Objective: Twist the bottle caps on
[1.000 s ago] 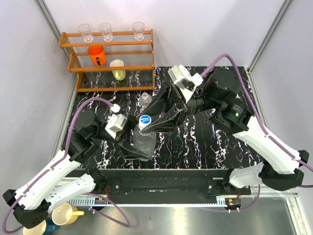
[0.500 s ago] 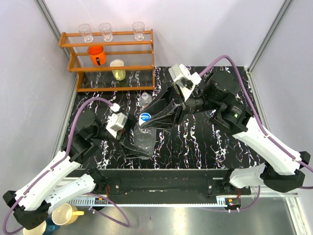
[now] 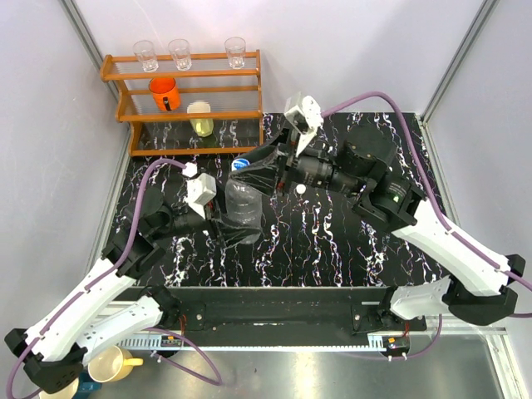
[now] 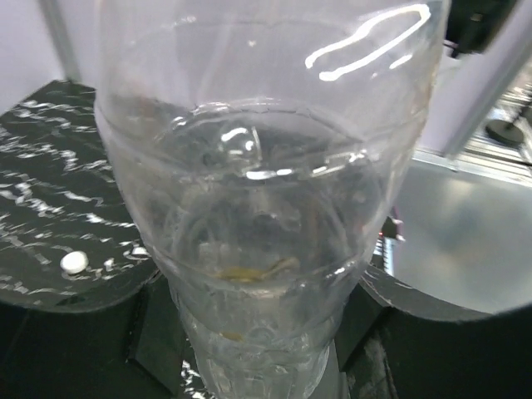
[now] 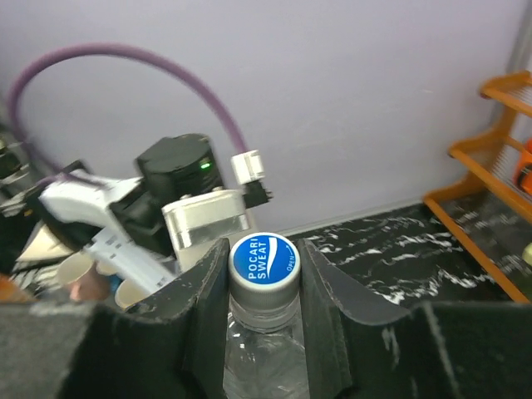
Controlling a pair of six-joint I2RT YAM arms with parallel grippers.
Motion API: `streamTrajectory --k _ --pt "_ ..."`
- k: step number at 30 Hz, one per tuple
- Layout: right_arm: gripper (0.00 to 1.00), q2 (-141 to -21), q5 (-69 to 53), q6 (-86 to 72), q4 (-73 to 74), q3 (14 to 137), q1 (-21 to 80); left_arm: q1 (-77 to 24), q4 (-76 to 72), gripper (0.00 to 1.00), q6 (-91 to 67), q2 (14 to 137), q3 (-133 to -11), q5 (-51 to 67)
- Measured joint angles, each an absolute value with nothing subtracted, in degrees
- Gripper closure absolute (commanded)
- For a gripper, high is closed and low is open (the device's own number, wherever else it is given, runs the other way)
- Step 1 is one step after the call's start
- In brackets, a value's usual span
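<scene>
The right claw [image 5: 264, 278] is pinched narrow on the small round white cap with a blue printed top [image 5: 263, 259], one dark finger pressed to each side of its ribbed rim. The cap sits on the neck of the clear plastic water bottle [image 5: 262, 357]; it looks level, though how far down the threads it has gone cannot be read from these views. From overhead the same claw [image 3: 249, 170] reaches in sideways from the right, leaving most of the cap's blue top in view. Below it the bottle [image 3: 243, 212] is held upright in the air above the black, white-veined tabletop [image 3: 332, 241]. The left claw [image 3: 220, 224] clasps the bottle's lower body from the left, and its wrist view shows the ribbed transparent wall [image 4: 258, 249] filling the gap between its fingers [image 4: 366, 324]. The step in hand appears to be the tightening itself (one arm bracing, the other turning). The next move would likely call for a twist of the right wrist about the bottle's axis while the left grip keeps the body from spinning, with light downward pressure so the threads engage squarely. Behind, the orange wooden rack [image 3: 191, 116] holding glasses and cups stands against the back wall, well apart from the work.
</scene>
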State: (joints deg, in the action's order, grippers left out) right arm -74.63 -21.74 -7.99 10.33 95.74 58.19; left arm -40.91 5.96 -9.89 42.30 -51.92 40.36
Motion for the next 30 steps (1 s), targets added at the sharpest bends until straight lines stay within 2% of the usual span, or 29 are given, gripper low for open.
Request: streamTrajectory --k 4,6,8,9,10,12,13,17,20,22,27,30 --pt "0.99 -78.1 -7.4 -7.5 15.1 100.5 62.1 -40.9 8.2 0.57 -7.7 41.7 -51.9 30.5" --pt "0.94 -80.4 1.4 -7.3 17.1 103.2 64.4 -40.9 9.4 0.56 -6.8 41.4 -51.9 25.1" --pt "0.84 -82.4 9.2 -7.1 18.5 105.1 66.5 -40.9 10.5 0.57 -5.8 41.2 -51.5 20.3" --pt "0.73 -83.3 12.2 -7.0 19.0 105.7 67.3 -40.9 10.9 0.57 -5.5 41.1 -51.2 18.5" --pt "0.54 -84.4 16.0 -6.9 19.7 106.4 68.3 -40.9 11.4 0.57 -5.2 40.8 -50.8 16.7" --pt "0.37 -86.3 20.9 -7.0 20.8 107.7 69.4 -40.8 12.3 0.56 -4.7 40.6 -50.0 14.2" --pt "0.21 -86.8 21.8 -7.2 21.0 107.9 69.6 -40.8 12.8 0.56 -4.6 40.6 -50.0 13.6" --pt "0.07 -87.1 21.6 -6.8 22.7 108.2 70.5 -40.5 12.8 0.53 -4.0 39.9 -48.4 14.3" --pt "0.02 -85.3 19.7 -5.8 23.9 107.5 70.5 -40.0 10.7 0.52 -4.1 39.0 -47.4 18.2" --pt "0.02 -81.9 14.9 -5.0 24.8 104.8 70.1 -39.6 8.1 0.52 -4.6 38.4 -46.3 22.6" --pt "0.02 -69.0 -9.4 -4.2 24.1 94.3 61.0 -38.9 2.4 0.52 -6.6 38.5 -44.2 34.0" --pt "0.02 -63.9 -22.9 -3.3 23.8 92.4 56.6 -38.7 -0.8 0.52 -7.6 39.9 -43.6 42.4"
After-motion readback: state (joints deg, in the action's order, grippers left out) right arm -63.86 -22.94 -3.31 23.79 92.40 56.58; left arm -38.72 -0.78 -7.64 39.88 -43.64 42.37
